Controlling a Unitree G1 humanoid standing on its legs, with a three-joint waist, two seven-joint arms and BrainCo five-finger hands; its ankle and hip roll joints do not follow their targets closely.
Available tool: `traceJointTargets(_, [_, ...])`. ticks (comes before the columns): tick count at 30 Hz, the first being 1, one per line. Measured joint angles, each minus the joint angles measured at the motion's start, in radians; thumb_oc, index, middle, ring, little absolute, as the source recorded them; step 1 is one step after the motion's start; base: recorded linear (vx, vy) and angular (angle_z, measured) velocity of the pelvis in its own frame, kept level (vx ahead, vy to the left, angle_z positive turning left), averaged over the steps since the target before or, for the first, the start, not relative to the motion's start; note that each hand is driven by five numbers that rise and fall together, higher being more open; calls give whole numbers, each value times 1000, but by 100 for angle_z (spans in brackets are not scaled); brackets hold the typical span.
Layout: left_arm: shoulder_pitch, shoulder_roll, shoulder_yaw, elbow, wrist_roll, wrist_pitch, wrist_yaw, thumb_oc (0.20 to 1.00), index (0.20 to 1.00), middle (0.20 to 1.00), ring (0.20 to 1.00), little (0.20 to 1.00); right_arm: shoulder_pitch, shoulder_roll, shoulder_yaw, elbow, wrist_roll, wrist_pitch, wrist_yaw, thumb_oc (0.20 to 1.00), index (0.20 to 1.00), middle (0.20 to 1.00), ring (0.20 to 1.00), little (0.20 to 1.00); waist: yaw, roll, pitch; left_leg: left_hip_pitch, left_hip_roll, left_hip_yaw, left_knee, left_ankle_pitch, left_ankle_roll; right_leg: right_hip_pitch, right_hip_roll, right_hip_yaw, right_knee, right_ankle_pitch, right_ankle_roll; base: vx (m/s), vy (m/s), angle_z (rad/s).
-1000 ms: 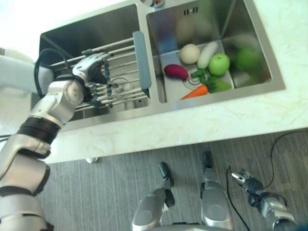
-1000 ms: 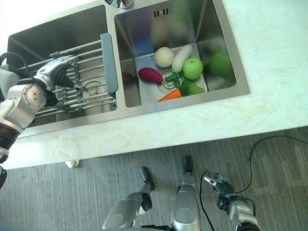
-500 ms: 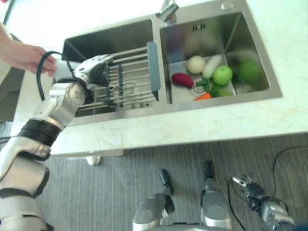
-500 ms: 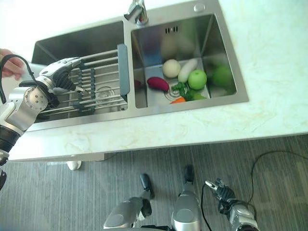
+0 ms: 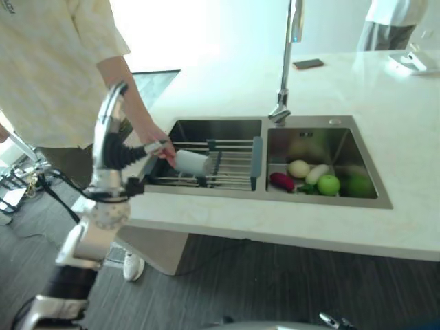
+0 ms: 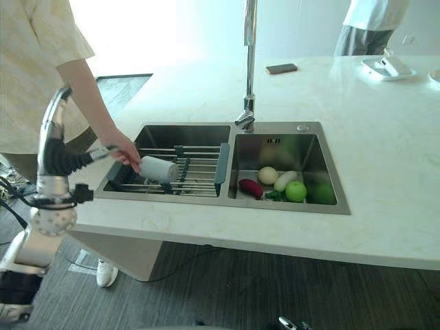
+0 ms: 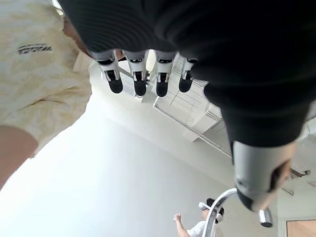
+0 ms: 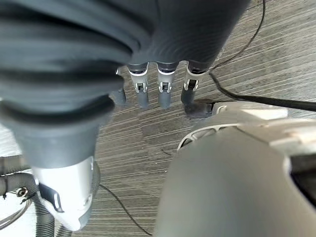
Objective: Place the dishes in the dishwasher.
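One white cup [image 5: 192, 162] lies on its side on the rack [image 5: 227, 165] over the left sink [image 5: 213, 130], held by a person's hand [image 5: 159, 144]. The robot's left hand [image 7: 148, 74] is up by the table [image 5: 309, 227] edge, fingers straight. Its right hand [image 8: 158, 84] hangs low, fingers relaxed

A pale marbled counter [image 6: 385, 165] carries a double steel sink [image 6: 227, 168] with a tall tap [image 6: 247, 62] at its twelve o'clock edge; a dark phone [image 6: 282, 68] lies beyond at twelve, a white tray [image 6: 388, 67] at two
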Motion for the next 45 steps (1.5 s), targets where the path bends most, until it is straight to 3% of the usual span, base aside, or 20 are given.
traceJointTargets(3, [97,-21,1,-17,29,-14,-4,1000,1000,1000,1000,1000,33,-1,-19,1,-13,1,0,1000,1000,1000,1000,1000,4,-18,-16,18,1,-11,0,1,5,24,2,-9,0,-7,-5,26,-14,9])
traceJointTargets(10, [70,89,11,-10,117,-8,-61,1000,1000,1000,1000,1000,37,-13,-30,0,-40,10,2,1000,1000,1000,1000,1000,6,-6,-21,14,2,-26,0,0,3,29,4,-25,-1,-12,-4,8,-6,6])
traceJointTargets(15, [15,210,11,76,142,28,-100,1000,1000,1000,1000,1000,39,-30,-30,0,-40,26,3,1000,1000,1000,1000,1000,2,7,-22,12,3,-27,0,2,5,27,4,-26,-6,-15,-1,0,0,0])
traceJointTargets(25, [-9,232,-11,165,125,121,-182,1000,1000,1000,1000,1000,40,-44,-28,-3,-41,30,-20,1000,1000,1000,1000,1000,-3,39,-22,9,2,-26,0,1,4,23,4,-25,-6,-17,-1,14,29,0])
traceJointTargets(37, [-124,377,-100,251,126,165,-307,1000,1000,1000,1000,1000,40,-78,-29,0,-78,32,-12,1000,1000,1000,1000,1000,-26,56,-16,-3,-1,-23,0,1,4,6,1,-23,-6,-17,1,42,39,-1])
traceJointTargets(45, [-233,411,-217,302,121,177,-342,1000,1000,1000,1000,1000,1,-157,-29,-1,-80,44,0,1000,1000,1000,1000,1000,-48,96,41,-51,-12,3,1,10,14,-59,-5,6,-1,4,5,-30,66,-10])
